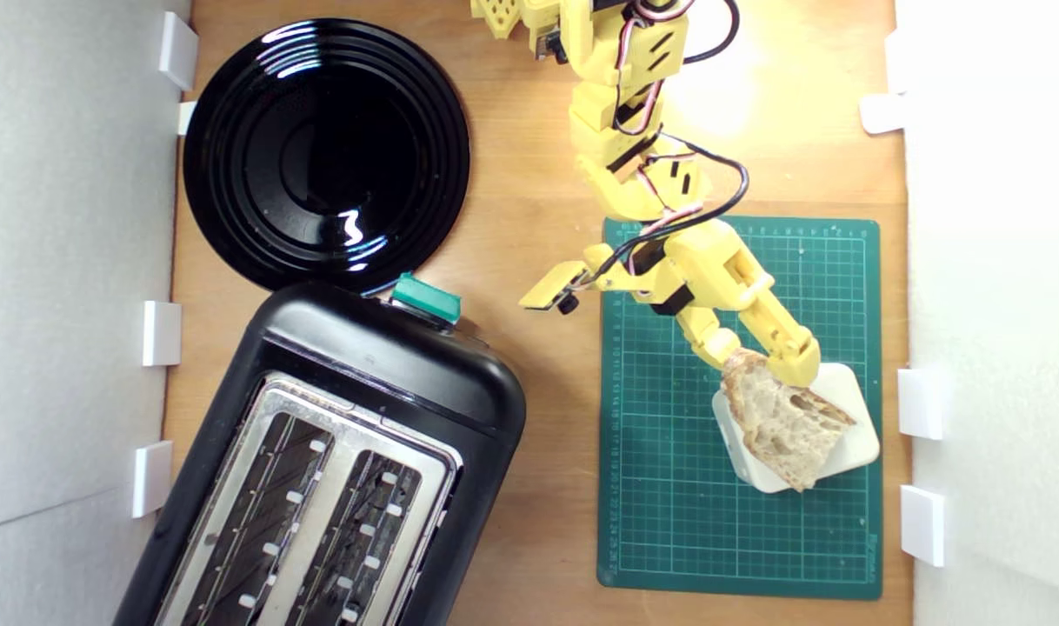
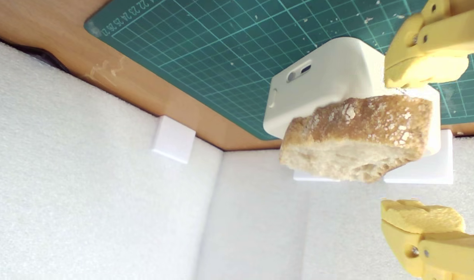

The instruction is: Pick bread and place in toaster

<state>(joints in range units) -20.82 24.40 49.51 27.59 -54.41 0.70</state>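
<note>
A wedge of bread (image 1: pixel 786 426) with pale holey crumb and brown crust lies on a white rounded block (image 1: pixel 853 439), on the green cutting mat at the exterior view's right. My yellow gripper (image 1: pixel 766 363) is down at the end of the slice nearest the arm. In the wrist view the gripper (image 2: pixel 422 144) is open. One of its fingers (image 2: pixel 423 70) sits on each side of the bread (image 2: pixel 357 140), and a gap shows on the far side. The black toaster (image 1: pixel 321 469), with a silver top, two empty slots and a teal lever knob (image 1: pixel 425 300), stands at the lower left.
A glossy black plate (image 1: pixel 325 152) lies at the exterior view's upper left, just behind the toaster. The green mat (image 1: pixel 669 391) covers the right part of the wooden table. White foam walls with white clips (image 1: pixel 921 404) border both sides.
</note>
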